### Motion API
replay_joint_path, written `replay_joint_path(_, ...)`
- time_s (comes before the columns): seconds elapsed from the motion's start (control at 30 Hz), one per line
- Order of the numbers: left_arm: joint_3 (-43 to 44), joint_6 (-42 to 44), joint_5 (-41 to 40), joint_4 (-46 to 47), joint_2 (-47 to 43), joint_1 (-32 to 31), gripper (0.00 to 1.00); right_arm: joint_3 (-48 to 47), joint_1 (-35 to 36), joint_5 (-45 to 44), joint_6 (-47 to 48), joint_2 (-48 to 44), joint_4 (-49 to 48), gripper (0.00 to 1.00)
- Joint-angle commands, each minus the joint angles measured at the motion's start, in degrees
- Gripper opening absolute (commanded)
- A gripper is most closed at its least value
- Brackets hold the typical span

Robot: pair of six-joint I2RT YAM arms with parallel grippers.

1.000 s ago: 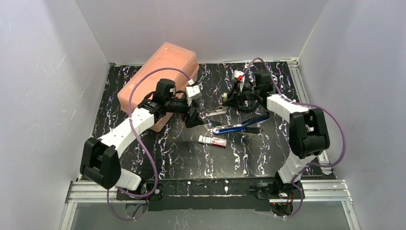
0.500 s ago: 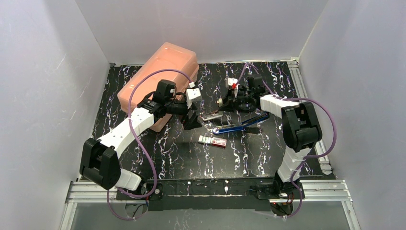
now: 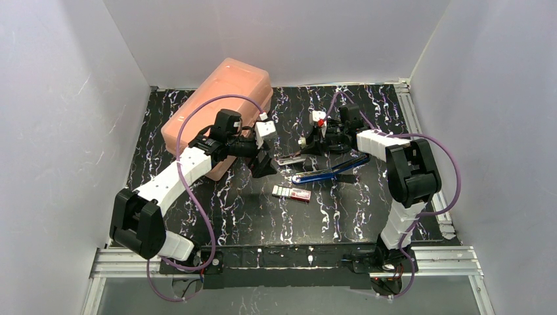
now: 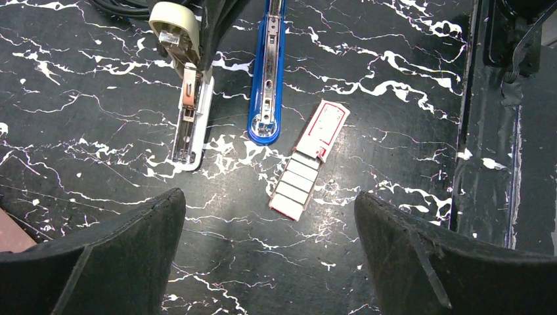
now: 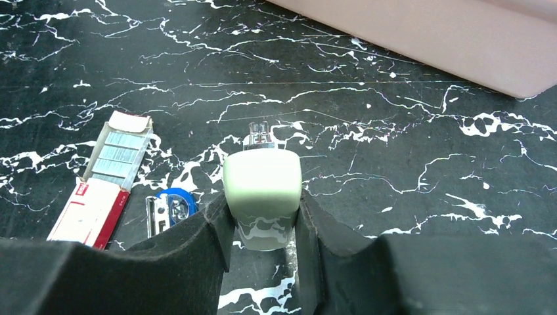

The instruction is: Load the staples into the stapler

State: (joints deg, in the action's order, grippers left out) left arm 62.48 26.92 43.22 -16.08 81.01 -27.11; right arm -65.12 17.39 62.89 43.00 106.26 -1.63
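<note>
Looking down from above on a black, white-veined table (image 3: 197, 190), two white robot arms reach in over the middle of the surface. The left gripper (image 4: 267, 203) hangs over the table with its jaws spread wide and nothing between them; its two dark fingers (image 4: 98, 256) frame the wrist view from the bottom corners. Two staplers lie opened out just ahead of it, a blue one and a white-and-metal one (image 4: 190, 111) side by side, nearly parallel. The right gripper (image 5: 263, 213) is clamped on the pale cream end cap (image 5: 263, 184) of that white stapler, one black finger pressed to each side of it. The staples (image 4: 309, 161) lie flat on the table just beside the rounded tip of the blue stapler, apart from both grippers; the box's grey tray is slid partway out of the pink-red sleeve, showing rows of silvery strips. From above, the box sits nearer the arm bases than the staplers do. A large salmon-pink case (image 3: 220, 105) stands at the far left of the table, behind the left arm.
</note>
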Motion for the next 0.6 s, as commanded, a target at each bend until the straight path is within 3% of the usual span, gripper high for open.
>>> replay_joint_path(0.0, 1.32, 0.92, 0.28, -0.94, -0.77, 0.24, 0.99, -0.33, 0.02, 0.06, 3.44, 0.27, 1.54, 0.45)
replay_joint_path(0.37, 0.63, 1.45, -0.19, -0.78, -0.84, 0.23, 0.99, -2.13, 0.06, -2.36, 6.28, 1.23, 7.03, 0.49)
replay_joint_path(0.57, -0.84, 0.79, -0.41, 1.17, -0.44, 0.23, 0.99, -4.66, 3.79, -12.67, 5.78, 1.73, 9.73, 0.62)
